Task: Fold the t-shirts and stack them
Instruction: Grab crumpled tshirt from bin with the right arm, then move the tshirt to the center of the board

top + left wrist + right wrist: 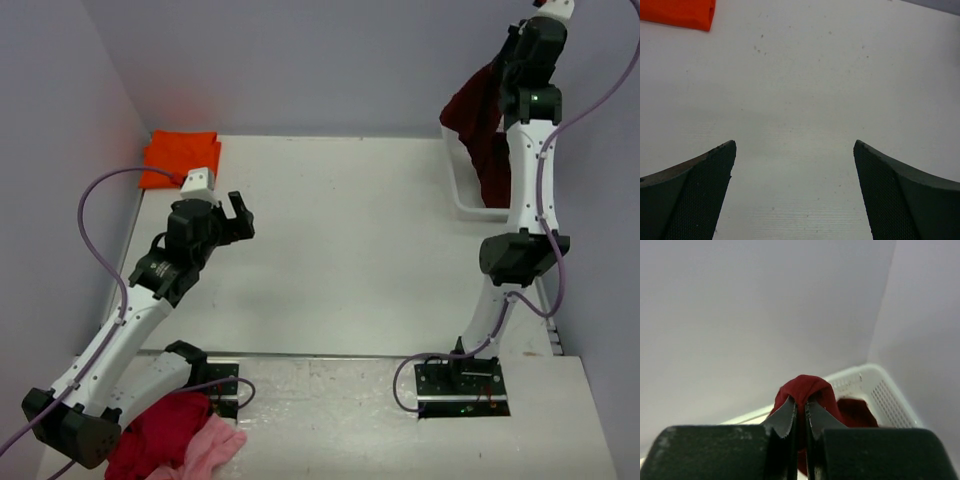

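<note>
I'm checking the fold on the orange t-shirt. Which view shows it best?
Top external: nearly the whole folded orange t-shirt shows at the far left corner of the table. Left wrist catches only one corner; right wrist shows none.

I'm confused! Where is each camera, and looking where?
Top external: high behind the arms, looking down at the table; both arms show.
Left wrist: on left arm, facing the table; open left gripper shows.
Right wrist: on raised right arm, facing the basket; right gripper pinches the maroon t-shirt.
Top and left wrist share the orange t-shirt.
</note>
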Available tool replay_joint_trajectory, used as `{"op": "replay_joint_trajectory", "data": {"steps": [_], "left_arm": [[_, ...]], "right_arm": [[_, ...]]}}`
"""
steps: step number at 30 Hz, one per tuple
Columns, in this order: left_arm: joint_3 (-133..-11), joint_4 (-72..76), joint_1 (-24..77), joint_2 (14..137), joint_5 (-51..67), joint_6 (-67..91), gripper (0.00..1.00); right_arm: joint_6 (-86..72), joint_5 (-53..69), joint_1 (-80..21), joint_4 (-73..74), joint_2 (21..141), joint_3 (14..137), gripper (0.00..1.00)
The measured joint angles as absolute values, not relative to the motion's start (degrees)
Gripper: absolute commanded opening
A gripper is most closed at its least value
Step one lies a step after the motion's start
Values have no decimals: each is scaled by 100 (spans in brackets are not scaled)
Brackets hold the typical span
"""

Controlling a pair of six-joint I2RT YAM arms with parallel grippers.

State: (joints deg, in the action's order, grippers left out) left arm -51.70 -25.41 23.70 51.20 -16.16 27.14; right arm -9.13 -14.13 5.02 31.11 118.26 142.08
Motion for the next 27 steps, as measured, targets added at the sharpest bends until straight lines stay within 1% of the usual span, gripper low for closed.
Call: {"op": "replay_joint_trajectory", "data": {"steps": [4,14,18,22,27], "left_arm": [[-4958,-2532,2370,5074,-1584,2683,100],[-4670,-2534,2370,4967,-1387,2705,100],[-4665,-2539,2370,4958,-1326,2755,100],[-4665,-2604,2370,4875,-1420,2818,99],[-4840,-2923,2370,4523,-2130,2899,99]], "right_arm": [[-473,-1404,84,2912,11153,14271,0],[873,-1087,-1350,2038,9185,14521,0],[1577,-937,-2571,1527,8488,14505,0],[2265,-974,-3734,1210,8125,14632,0],[2687,-1197,-4539,1238,7843,14499,0]]}}
